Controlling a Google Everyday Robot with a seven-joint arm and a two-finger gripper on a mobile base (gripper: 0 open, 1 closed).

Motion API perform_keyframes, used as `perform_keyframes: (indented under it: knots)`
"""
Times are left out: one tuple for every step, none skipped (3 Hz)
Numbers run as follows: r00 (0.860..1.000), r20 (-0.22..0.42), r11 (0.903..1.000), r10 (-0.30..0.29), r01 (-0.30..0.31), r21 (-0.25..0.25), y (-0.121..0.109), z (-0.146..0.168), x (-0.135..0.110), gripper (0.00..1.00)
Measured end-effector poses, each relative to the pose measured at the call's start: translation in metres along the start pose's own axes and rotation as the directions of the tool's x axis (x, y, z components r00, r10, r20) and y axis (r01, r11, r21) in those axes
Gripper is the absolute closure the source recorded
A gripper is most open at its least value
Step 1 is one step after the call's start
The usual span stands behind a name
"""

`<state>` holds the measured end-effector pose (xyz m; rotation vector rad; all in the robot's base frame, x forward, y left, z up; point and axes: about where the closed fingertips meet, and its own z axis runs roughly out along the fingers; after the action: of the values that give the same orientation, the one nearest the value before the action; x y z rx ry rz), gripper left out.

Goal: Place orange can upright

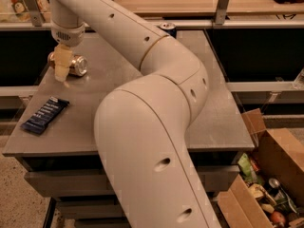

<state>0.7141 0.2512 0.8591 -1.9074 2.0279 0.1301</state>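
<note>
The orange can (78,65) lies on its side near the back left corner of the grey table (213,113), its silver end facing right. My gripper (61,72) hangs from the arm straight down over the can's middle. It crosses in front of the can and ends a little above the table top. Part of the can shows on either side of the gripper.
A dark blue snack bar (45,114) lies near the table's front left. A dark blue can (167,28) stands at the back edge. My arm (156,108) covers the table's middle. An open cardboard box (273,175) of items sits on the floor at the right.
</note>
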Motion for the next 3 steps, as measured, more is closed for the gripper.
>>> perform_keyframes:
  knots:
    - [0.999, -0.024, 0.9996, 0.029, -0.029, -0.002, -0.002, 0.011, -0.004, 0.0]
    - [0.998, -0.047, 0.9988, 0.048, -0.048, -0.007, -0.003, 0.021, -0.006, 0.0]
    - [0.997, -0.059, 0.9982, 0.057, -0.058, -0.013, -0.003, 0.028, -0.008, 0.0]
